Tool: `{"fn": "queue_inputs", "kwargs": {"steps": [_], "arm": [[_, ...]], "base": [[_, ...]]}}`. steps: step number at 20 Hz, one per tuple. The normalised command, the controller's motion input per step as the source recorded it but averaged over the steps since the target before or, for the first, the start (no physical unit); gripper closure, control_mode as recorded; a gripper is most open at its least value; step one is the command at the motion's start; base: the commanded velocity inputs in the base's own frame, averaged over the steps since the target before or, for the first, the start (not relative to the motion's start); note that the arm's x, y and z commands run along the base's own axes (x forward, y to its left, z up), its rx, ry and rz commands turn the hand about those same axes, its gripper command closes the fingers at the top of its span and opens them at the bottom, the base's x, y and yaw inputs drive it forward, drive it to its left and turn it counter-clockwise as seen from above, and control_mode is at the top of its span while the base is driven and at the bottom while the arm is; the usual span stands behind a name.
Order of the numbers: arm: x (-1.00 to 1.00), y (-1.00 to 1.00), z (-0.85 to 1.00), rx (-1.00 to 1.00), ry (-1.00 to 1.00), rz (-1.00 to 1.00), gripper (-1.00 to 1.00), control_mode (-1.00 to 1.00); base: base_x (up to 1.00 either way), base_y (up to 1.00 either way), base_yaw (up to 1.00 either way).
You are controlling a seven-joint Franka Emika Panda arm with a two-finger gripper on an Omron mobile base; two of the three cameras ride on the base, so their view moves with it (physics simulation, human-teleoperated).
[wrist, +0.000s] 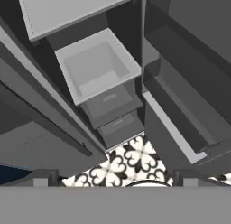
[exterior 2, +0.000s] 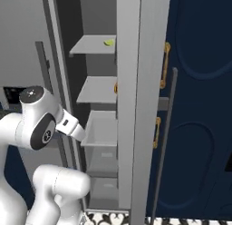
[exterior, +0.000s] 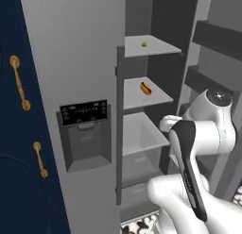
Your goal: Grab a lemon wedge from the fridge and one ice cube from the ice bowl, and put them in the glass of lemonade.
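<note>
in the left base view the white arm fills the lower right, its elbow and dark-striped link closest to the camera, bent toward the open fridge (exterior: 80,63). the fridge's right compartment stands open, with the dispenser panel (exterior: 85,114) on the closed left door. the lemon wedge (exterior: 144,43) sits on the top shelf, toward its middle. a hot dog (exterior: 146,88) lies on the shelf below, and an open bin (exterior: 142,134) sits under that.

in the right base view the arm rises at lower left, the wrist angled toward the bin level. the lemon wedge (exterior 2: 108,43) shows on the top shelf near its right end, well above the wrist. navy cabinets (exterior 2: 199,106) stand to the right of the swung door.

in the hand view the finger tips (wrist: 43,177) barely rise at the bottom edge, so i cannot tell whether the jaws are released or clenched. the camera looks down at the bin (wrist: 97,67), the drawers under it and a patterned floor (wrist: 131,162).

judged step: fetching the wedge, with the door open and nothing grasped that i can see. the next move calls for lifting the hand well up to the top shelf and levelling it to reach in over the wedge, clear of the shelf edge.
</note>
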Motion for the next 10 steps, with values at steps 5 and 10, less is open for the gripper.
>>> {"fn": "queue_inputs", "kwargs": {"steps": [5,10], "arm": [[0.00,0.00,0.00,0.00,0.00,0.00,-1.00,1.00],[0.00,0.00,0.00,0.00,0.00,0.00,-1.00,1.00]], "base": [[0.60,0.00,-0.12],[0.61,-0.07,-0.08]]}}
